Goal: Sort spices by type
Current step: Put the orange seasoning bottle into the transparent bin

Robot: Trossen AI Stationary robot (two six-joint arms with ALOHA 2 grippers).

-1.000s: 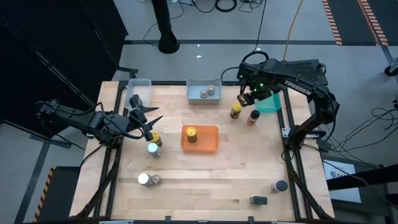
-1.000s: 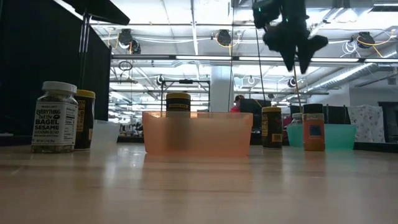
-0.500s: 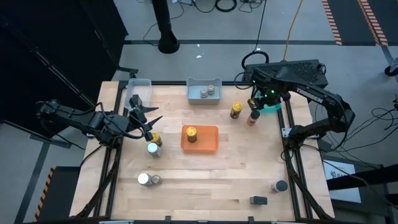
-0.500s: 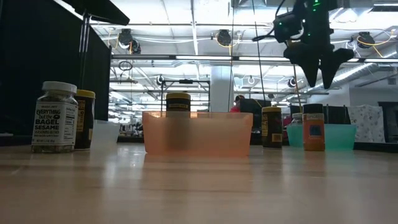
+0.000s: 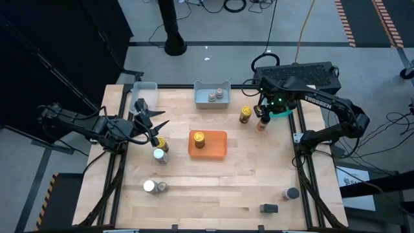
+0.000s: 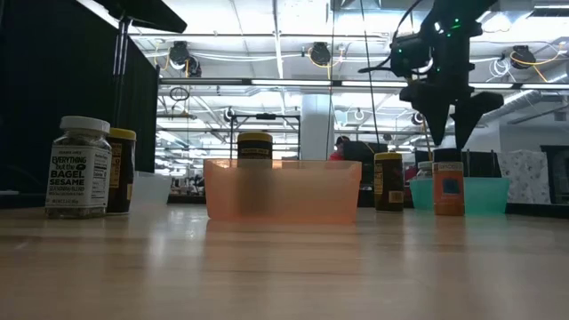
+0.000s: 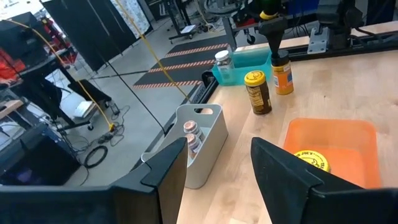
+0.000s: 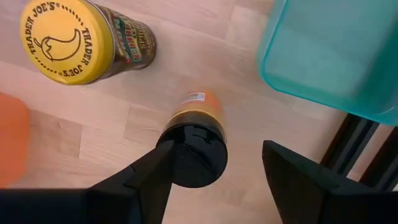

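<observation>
- Right gripper (image 8: 214, 163) above dark-lidded orange spice jar (image 8: 194, 138) near right-rear corner, fingers apart, straddling lid — no contact seen.
- Yellow-lidded jar (image 8: 81, 41) and teal tray (image 8: 323, 56) close by.
- Left gripper (image 7: 217, 163) half open near left edge.

Wooden table (image 5: 213, 181) in the high view. Upper left: clear tray (image 5: 145, 90). Upper centre: grey tray (image 5: 213, 96). Upper right: teal tray (image 5: 282, 110), with a yellow-lid jar (image 5: 246, 115) and an orange jar (image 5: 262, 123) standing just beside it on the bare wood. Centre: orange tray (image 5: 208, 145). Left of centre: a second yellow-lid jar (image 5: 162, 144) touching a white-lid jar (image 5: 159, 155). Lower left: another white-lid jar (image 5: 149, 186) next to a small jar (image 5: 162, 187). Lower right: dark-lid jar (image 5: 290, 193) and a dark block (image 5: 268, 208).
</observation>
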